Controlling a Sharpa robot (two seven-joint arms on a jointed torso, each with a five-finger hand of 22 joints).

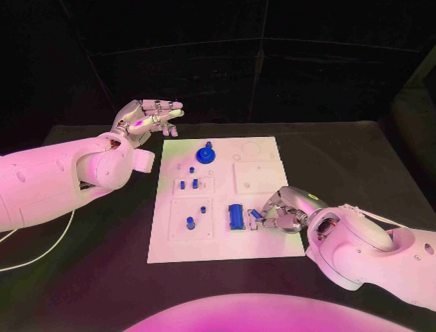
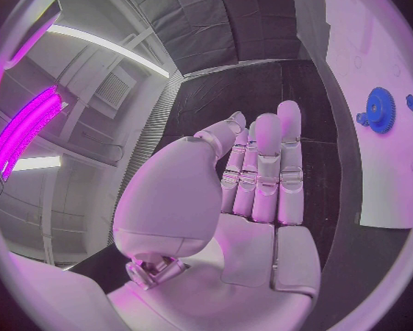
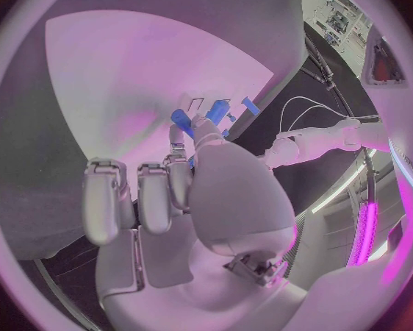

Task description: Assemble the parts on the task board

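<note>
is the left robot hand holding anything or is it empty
Empty. The left robot hand hovers beside the task board, fingers straight, palm bare.

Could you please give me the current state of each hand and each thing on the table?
Left hand: raised beside the board, holding nothing, fingers straight.
Right hand: at the board, pinching a small blue part.
Task board: flat on the table.
Blue gear: lying on the board.
Blue block: on the board beside the right hand.
</note>
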